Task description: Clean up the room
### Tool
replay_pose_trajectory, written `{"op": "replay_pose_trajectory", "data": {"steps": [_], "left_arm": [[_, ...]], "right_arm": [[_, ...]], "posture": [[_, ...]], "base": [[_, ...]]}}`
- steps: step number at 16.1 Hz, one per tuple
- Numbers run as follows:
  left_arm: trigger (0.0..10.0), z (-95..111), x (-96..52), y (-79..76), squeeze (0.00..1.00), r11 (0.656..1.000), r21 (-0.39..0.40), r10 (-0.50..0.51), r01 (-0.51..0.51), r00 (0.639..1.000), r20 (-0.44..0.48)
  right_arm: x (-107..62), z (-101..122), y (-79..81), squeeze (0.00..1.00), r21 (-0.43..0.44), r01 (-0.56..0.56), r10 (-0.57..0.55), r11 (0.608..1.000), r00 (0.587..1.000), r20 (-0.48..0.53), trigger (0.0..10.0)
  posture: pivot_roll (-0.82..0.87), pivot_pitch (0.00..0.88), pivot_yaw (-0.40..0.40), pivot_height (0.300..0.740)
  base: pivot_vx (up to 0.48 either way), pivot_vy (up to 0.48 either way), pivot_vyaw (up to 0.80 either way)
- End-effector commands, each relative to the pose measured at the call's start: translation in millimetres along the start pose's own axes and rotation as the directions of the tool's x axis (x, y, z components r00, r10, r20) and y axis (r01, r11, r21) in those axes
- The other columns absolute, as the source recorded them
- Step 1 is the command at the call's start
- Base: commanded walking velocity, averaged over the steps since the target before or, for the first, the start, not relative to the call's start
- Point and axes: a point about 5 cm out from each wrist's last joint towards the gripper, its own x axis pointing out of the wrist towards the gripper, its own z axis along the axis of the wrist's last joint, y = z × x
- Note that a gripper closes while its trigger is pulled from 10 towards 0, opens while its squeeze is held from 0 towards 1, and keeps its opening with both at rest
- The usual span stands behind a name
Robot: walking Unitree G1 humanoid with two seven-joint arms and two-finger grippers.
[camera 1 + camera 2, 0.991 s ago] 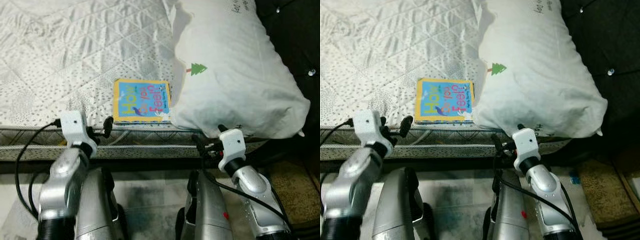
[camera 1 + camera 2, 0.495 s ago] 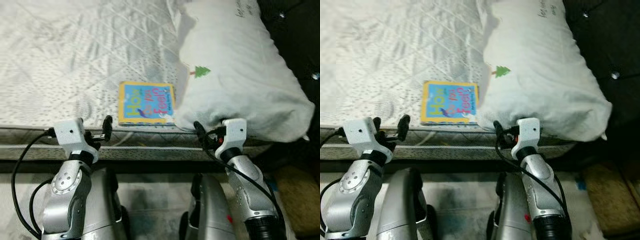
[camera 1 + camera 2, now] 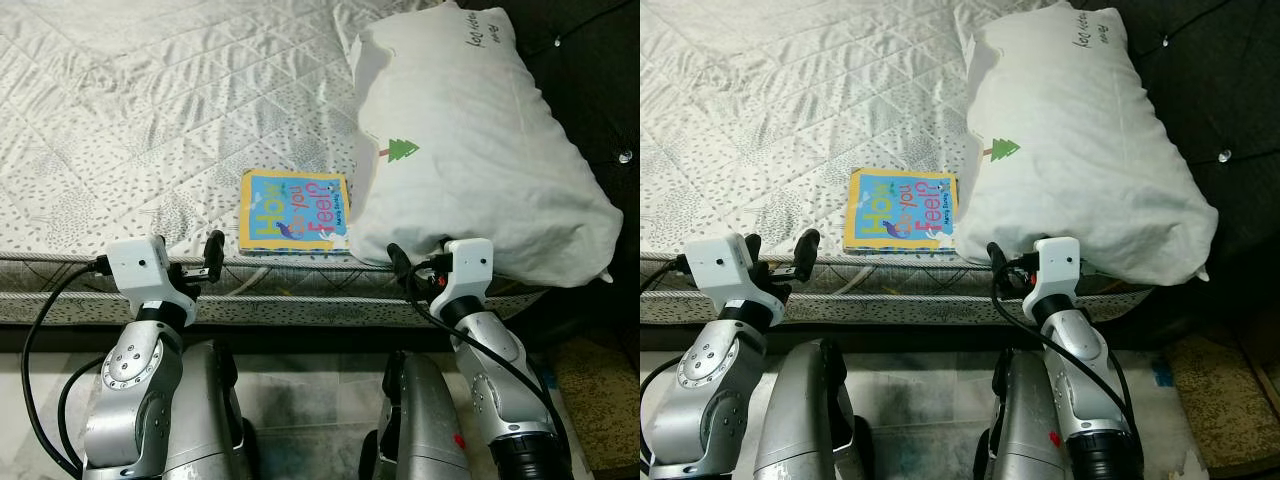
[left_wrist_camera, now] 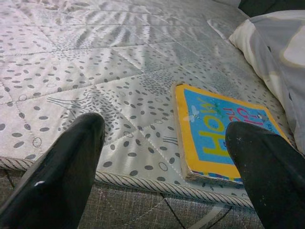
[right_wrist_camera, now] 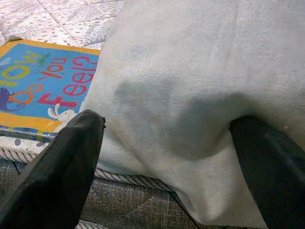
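Observation:
A picture book point(image 3: 293, 212) with a yellow border and a blue cover lies flat near the front edge of the quilted mattress point(image 3: 150, 130). Its right edge is tucked against a large white pillow point(image 3: 470, 150) printed with a small green tree. My left gripper point(image 3: 188, 265) is open at the mattress edge, just left of and below the book point(image 4: 217, 129), holding nothing. My right gripper point(image 3: 412, 266) is open at the pillow's lower front corner point(image 5: 190, 95), both fingers at the pillow's lower edge, the left one just right of the book's corner.
The mattress side point(image 3: 300, 300) runs across in front of my arms. A dark tufted headboard point(image 3: 590, 60) stands to the right of the pillow. A brown mat point(image 3: 600, 380) lies on the tiled floor point(image 3: 300, 365) at the lower right.
Over the last second the left gripper rose to the mattress edge, the right one staying at the pillow's corner. The view shifted slightly; book and pillow stayed put.

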Motion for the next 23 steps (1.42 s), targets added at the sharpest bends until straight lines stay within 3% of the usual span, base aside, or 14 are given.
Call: {"op": "replay_pose_trajectory", "data": {"steps": [1, 6, 7, 9, 12, 23], "left_arm": [[10.0, 0, -2.9, 0.7, 0.00, 1.000, 0.008, 0.002, -0.002, 1.000, 0.001], [10.0, 0, -2.9, 0.7, 0.00, 1.000, 0.008, 0.002, -0.002, 1.000, 0.001], [10.0, 2, 3.1, 4.3, 0.00, 0.999, 0.035, 0.020, -0.021, 0.999, 0.043], [10.0, 5, 11.5, 9.0, 0.00, 0.997, 0.067, 0.035, -0.041, 0.996, 0.088], [10.0, 3, 11.9, 10.6, 0.00, 0.997, 0.064, 0.045, -0.050, 0.996, 0.082], [10.0, 1, 16.9, 7.8, 0.00, 0.998, 0.054, 0.037, -0.043, 0.994, 0.103]], "right_arm": [[-3.3, -6, -4.9, 0.00, 0.014, 0.026, -0.025, 1.000, 0.999, -0.025, 10.0], [-3.3, -6, -4.9, 0.00, 0.014, 0.026, -0.025, 1.000, 0.999, -0.025, 10.0], [10.6, 2, -1.8, 0.00, 0.091, 0.047, -0.049, 0.995, 0.999, 0.017, 10.0], [24.3, 12, 4.2, 0.00, 0.177, 0.057, -0.069, 0.983, 0.996, 0.061, 10.0], [24.5, 13, 13.5, 0.00, 0.166, 0.024, -0.039, 0.986, 0.995, 0.088, 10.0], [34.9, 24, 13.6, 0.00, 0.179, 0.029, -0.054, 0.983, 0.989, 0.138, 10.0]], "posture": [[0.07, 0.159, -0.053, 0.514], [0.07, 0.159, -0.053, 0.514], [0.12, 0.040, -0.019, 0.518], [0.12, 0.039, -0.017, 0.528], [0.12, 0.043, -0.018, 0.532], [0.12, 0.038, -0.010, 0.636]], "base": [[0.000, 0.000, 0.00], [0.000, 0.000, 0.00], [0.000, 0.000, 0.00], [0.000, 0.000, 0.00], [0.000, 0.000, 0.00], [0.000, 0.000, 0.00]]}}
